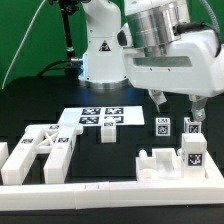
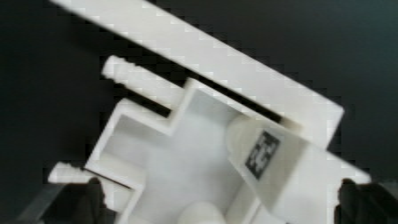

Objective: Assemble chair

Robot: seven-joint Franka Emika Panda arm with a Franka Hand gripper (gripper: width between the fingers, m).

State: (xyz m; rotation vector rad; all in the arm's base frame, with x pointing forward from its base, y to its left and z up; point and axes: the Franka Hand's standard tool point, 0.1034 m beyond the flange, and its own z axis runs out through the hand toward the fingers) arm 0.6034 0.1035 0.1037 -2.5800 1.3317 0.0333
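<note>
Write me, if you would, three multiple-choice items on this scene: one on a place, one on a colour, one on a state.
1. In the exterior view, where does the frame lie? A left; B right; C centre.
2. What colour is the table? A white; B black; C green.
3. How is the tool? A open, empty; B shut on the frame; C out of view.
Answers: 1 A, it sits at that view's left; 2 B, its bare surface is black; 3 A, fingers apart, nothing between.
</note>
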